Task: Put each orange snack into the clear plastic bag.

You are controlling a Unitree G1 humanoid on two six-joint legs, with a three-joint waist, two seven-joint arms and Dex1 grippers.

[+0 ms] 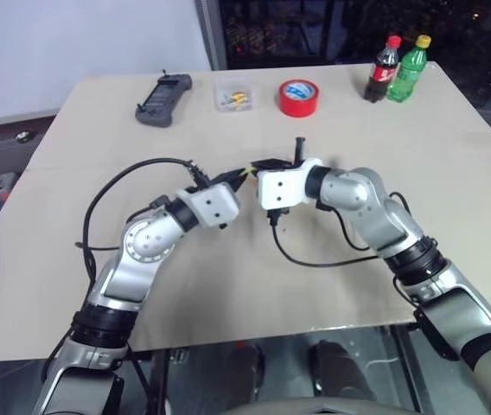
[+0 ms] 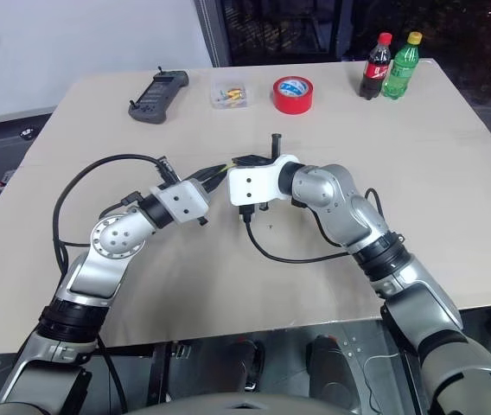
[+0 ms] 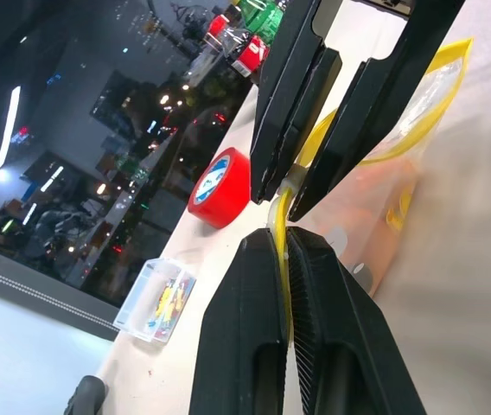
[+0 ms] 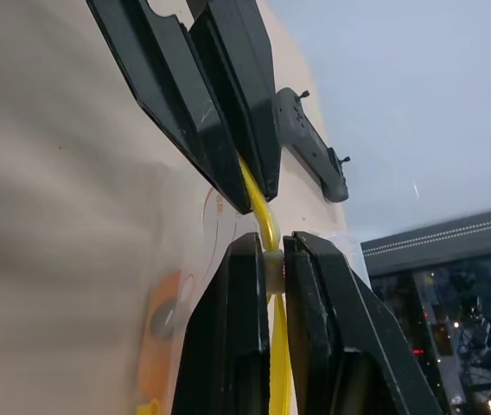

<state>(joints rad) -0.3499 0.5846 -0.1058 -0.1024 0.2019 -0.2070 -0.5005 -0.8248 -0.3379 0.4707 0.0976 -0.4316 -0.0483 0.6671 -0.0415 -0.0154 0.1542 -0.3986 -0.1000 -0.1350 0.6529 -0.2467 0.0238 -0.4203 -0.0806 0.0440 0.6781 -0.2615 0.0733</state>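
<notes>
Head views: the two arms meet over the middle of the table (image 1: 73, 285), wrists nearly touching. From above, the wrist housings hide most of the clear plastic bag; a sliver of its yellow seal shows between them.

Left wrist view: gives the detail the head views lack. The left gripper (image 3: 285, 251) has its two fingers pressed together on the yellow seal strip of the clear plastic bag (image 3: 401, 156). Facing it, the right gripper (image 3: 302, 186) pinches the same strip a little further along, at a pale slider-like piece. An orange tint shows through the bag's film; whether this is an orange snack I cannot tell.

Right wrist view: the same pinch from the other side. The right gripper's fingers are narrowed onto the strip and the pale piece, and the left gripper's fingers hold the strip just beyond. An orange patch shows below through the film.

Along the far edge of the table, well apart from the grippers: a dark handheld controller (image 1: 162, 99) toward the far left corner, then a small clear box (image 1: 233, 96), a red tape roll (image 1: 299, 97), and a cola bottle (image 1: 382, 69) beside a green bottle (image 1: 408, 68) near the far right corner.
</notes>
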